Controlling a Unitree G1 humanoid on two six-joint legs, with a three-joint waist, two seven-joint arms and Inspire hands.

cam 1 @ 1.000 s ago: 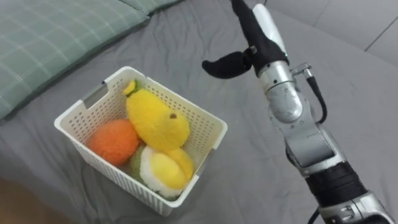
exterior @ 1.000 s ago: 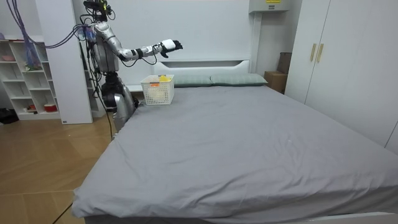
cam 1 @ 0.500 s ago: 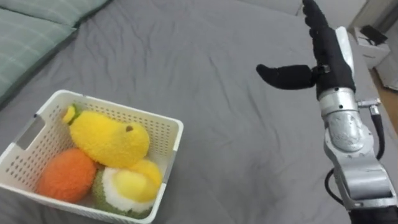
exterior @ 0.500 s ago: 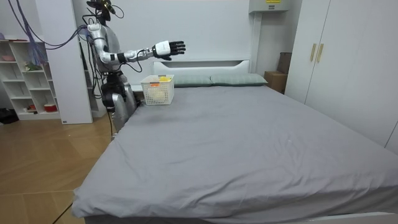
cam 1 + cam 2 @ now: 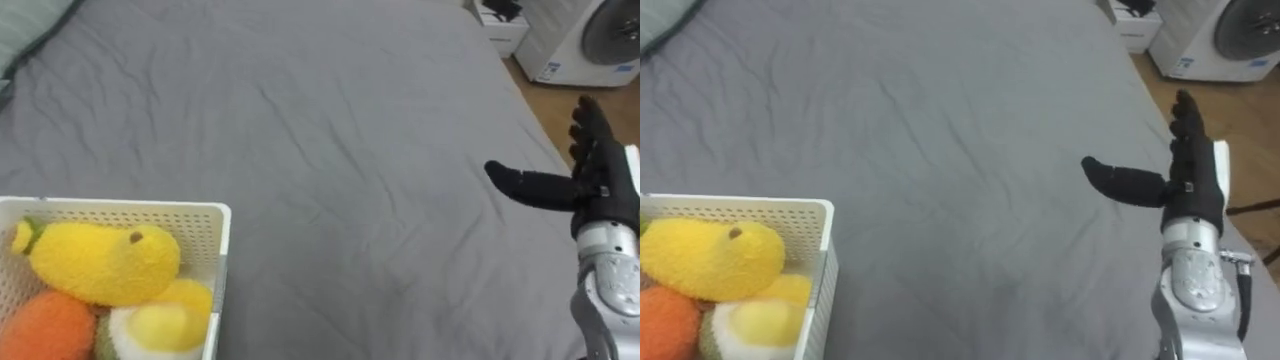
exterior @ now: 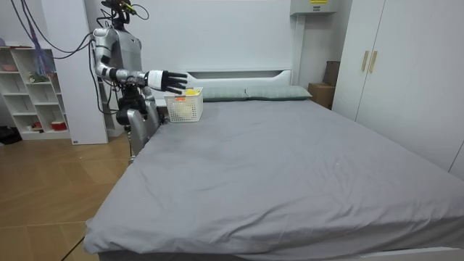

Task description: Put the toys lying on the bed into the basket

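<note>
Nearest to us, the white basket [image 5: 120, 211] sits on the bed at our lower left, and every toy we can see is inside it. A long yellow plush [image 5: 100, 262] lies on top with its long axis running left to right, and an orange plush ball [image 5: 45, 328] and a white-and-yellow plush [image 5: 160, 322] are tucked beside and below it. Our right hand [image 5: 603, 190] hovers well apart to the right, by the bed's right edge. Its fingers [image 5: 588, 130] are straight and together, the thumb juts toward the basket, and it holds nothing. So the toys lie leftward of that hand, across a wide stretch of grey sheet [image 5: 330, 150]. Farther off, past the bed's corner, stands a washing machine [image 5: 590, 40].
</note>
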